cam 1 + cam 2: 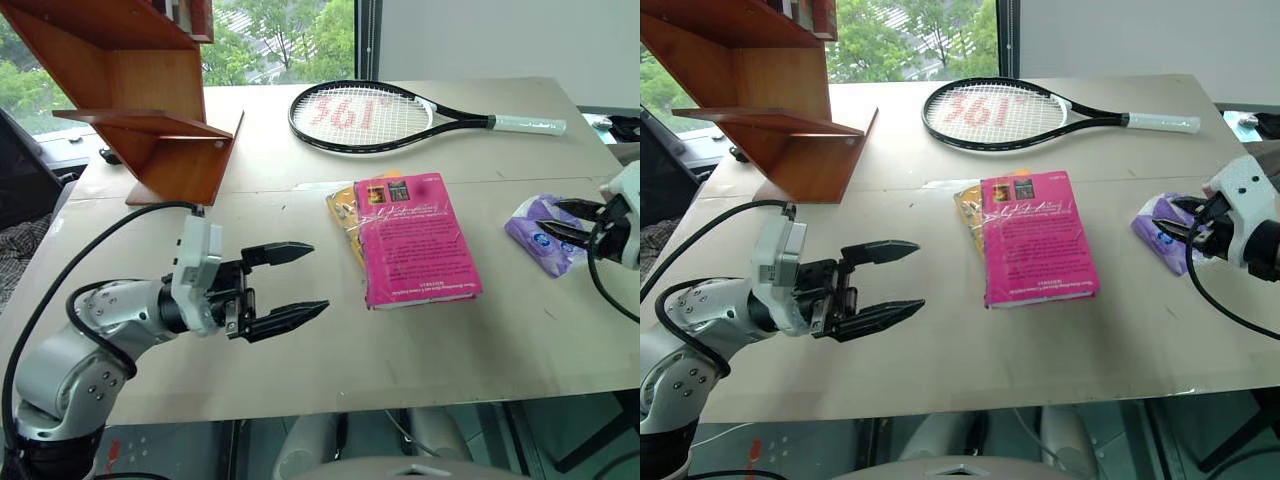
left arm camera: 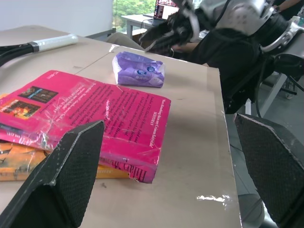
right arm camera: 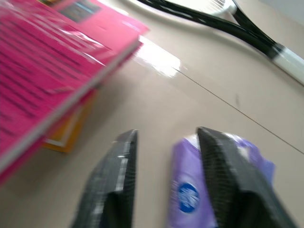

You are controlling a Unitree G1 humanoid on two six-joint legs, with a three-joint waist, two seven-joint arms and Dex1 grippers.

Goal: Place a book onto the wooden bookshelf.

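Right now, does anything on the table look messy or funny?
Yes. The pink book lies crookedly on a yellow book, which pokes out along its side. Its clear cover wrap looks wrinkled and its corner scuffed. A purple packet sits near the right gripper.

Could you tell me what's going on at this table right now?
A two-armed robot is working at a table. The pink book it is meant to shelve lies flat on a yellow book, held by neither gripper. The left gripper hangs open beside the book, pointing at it. The right gripper is over a purple packet at the far side, fingers slightly apart, gripping nothing. The bookshelf stands at the back left, with a tennis racket lying nearby.
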